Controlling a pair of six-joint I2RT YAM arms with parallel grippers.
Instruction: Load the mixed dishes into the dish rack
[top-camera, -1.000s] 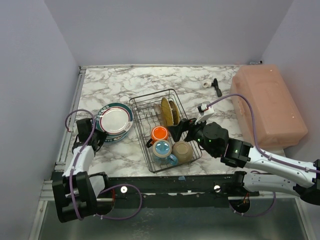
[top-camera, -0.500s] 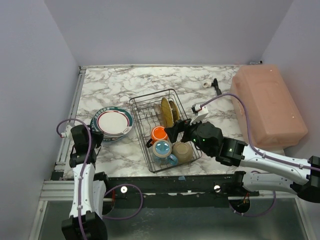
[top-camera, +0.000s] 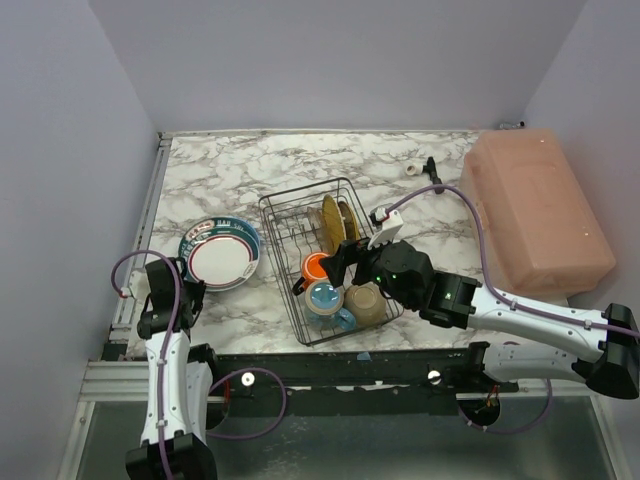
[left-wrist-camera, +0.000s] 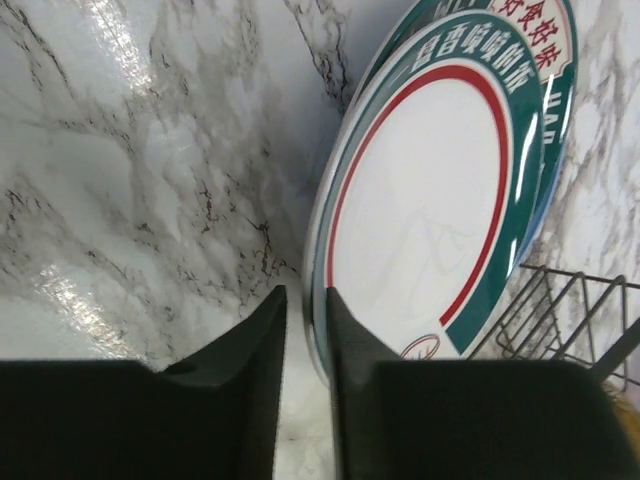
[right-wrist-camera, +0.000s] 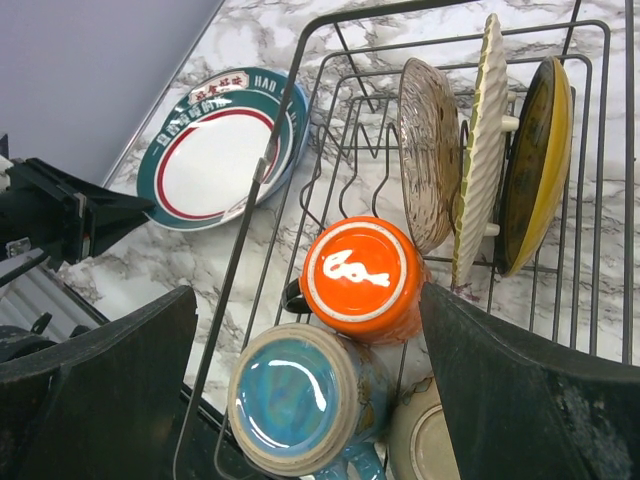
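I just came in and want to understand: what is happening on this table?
Two robot arms are loading dishes into the dish rack. The left gripper is at the rim of the green-rimmed plate, top of a stack beside the rack; whether it grips is unclear. The right gripper hovers open over the orange mug and blue mug, upside down in the rack, near upright plates.

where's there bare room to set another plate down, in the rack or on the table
Free: far-left tines of the black wire dish rack, beside the upright plates; the marble tabletop behind it. Crowded: the rack's near end, with upturned orange mug and blue mug.
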